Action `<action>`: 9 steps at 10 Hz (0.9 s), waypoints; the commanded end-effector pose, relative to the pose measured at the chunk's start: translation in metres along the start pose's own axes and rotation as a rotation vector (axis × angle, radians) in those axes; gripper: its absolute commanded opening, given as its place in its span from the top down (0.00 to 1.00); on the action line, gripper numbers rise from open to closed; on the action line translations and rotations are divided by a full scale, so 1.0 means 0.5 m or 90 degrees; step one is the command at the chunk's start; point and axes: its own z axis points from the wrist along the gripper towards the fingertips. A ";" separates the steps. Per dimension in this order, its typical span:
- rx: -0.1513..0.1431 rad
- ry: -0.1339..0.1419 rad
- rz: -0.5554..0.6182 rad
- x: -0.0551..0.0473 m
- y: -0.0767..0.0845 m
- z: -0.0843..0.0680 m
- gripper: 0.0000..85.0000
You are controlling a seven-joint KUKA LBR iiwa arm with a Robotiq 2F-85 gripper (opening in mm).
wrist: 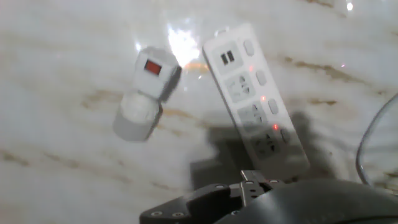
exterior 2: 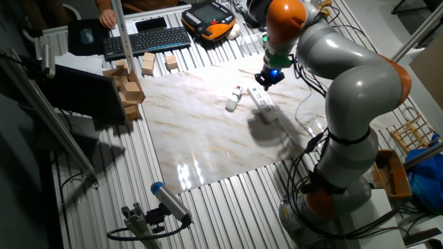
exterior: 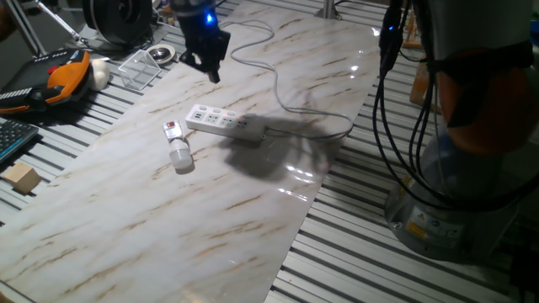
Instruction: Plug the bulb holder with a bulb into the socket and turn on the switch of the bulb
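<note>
The bulb holder lies on its side on the marble tabletop, just left of the socket strip. Its bulb points toward the near edge. In the hand view the holder shows its red switch facing up, with the bulb below it and the strip to the right. My gripper hovers above and behind the strip's left end. Its fingers are shut and it holds nothing. It also shows in the other fixed view.
The strip's pale cable loops across the back of the tabletop. A clear plastic box, a cream ball and an orange pendant lie at the back left. A wooden block lies at the left edge.
</note>
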 end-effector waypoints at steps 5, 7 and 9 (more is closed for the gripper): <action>-0.006 0.002 0.011 -0.039 0.026 0.067 1.00; -0.007 -0.002 -0.006 -0.044 0.029 0.077 1.00; -0.011 0.005 0.000 -0.044 0.029 0.077 1.00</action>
